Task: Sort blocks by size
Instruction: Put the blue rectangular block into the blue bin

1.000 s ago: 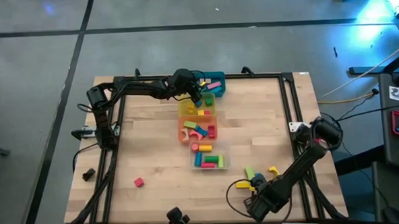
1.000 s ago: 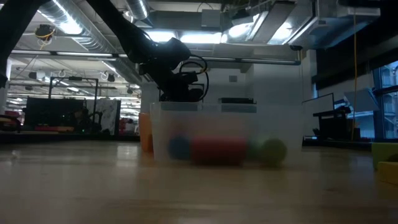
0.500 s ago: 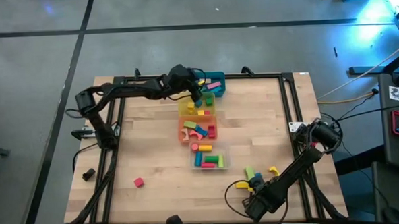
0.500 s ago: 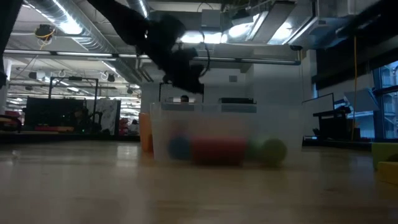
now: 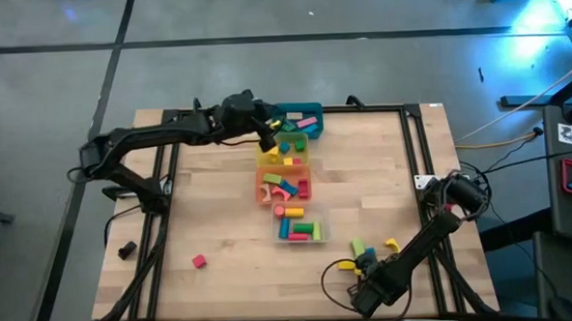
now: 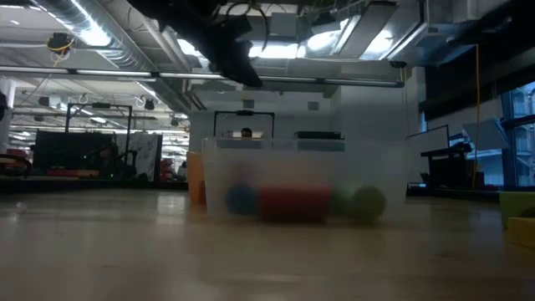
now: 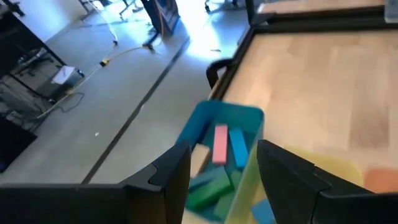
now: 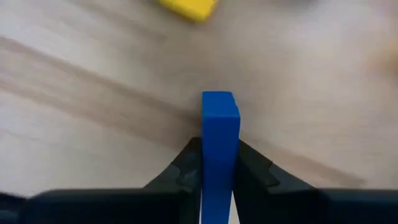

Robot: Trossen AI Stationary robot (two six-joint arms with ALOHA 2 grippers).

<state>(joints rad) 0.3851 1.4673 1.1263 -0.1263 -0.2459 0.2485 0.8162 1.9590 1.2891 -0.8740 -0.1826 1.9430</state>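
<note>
Teal (image 5: pixel 308 114), yellow (image 5: pixel 282 151), orange (image 5: pixel 285 186) and clear (image 5: pixel 299 226) bins stand in a row at the table's middle, each holding blocks. My left gripper (image 7: pixel 225 177) hangs open above the teal bin (image 7: pixel 217 115), with nothing between its fingers. Near the table's front right, my right gripper (image 5: pixel 368 264) is shut on a blue block (image 8: pixel 220 121). Around it lie loose green (image 5: pixel 357 246) and yellow (image 5: pixel 392 244) blocks. A red block (image 5: pixel 200 262) lies alone at the front left. My right gripper pinches the blue block's two broad side faces (image 8: pixel 220 155) between its two fingers (image 8: pixel 189 167). The fingers come from above, pointing down. The block stands on edge and reaches past the fingertips toward the table top; whether it rests there I cannot tell.
A yellow block (image 8: pixel 186 7) lies just beyond the blue one, and another yellow block (image 5: pixel 347 265) lies beside my right gripper. A black frame (image 5: pixel 417 164) runs round the table's edges. Bare wood lies left of the bins.
My left gripper has risen from over the yellow bin and drawn back a little, its arm folding outward. My right gripper has kept its place by the loose blocks.
</note>
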